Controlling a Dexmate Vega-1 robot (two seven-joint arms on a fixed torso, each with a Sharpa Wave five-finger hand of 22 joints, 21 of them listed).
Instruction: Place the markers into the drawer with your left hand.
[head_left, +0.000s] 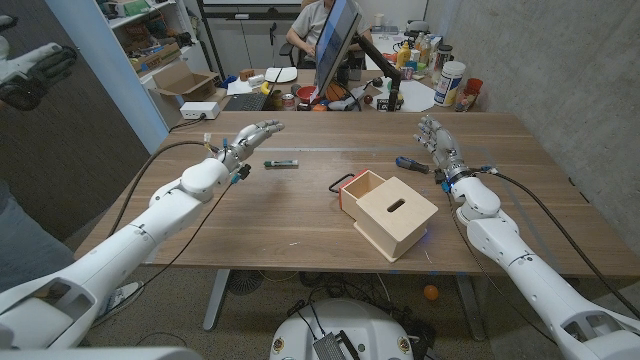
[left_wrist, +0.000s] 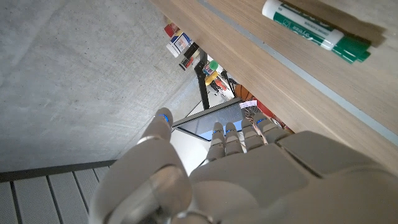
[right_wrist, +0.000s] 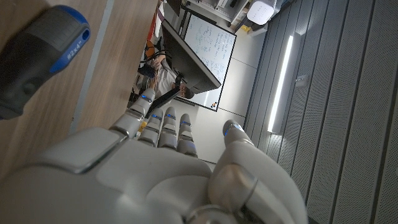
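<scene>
Left hand: spread, holding nothing, raised just left of the marker.
Marker: lies on the desk, left of the drawer box.
Progress: apparently nothing placed yet; grasp and drop remain.
</scene>
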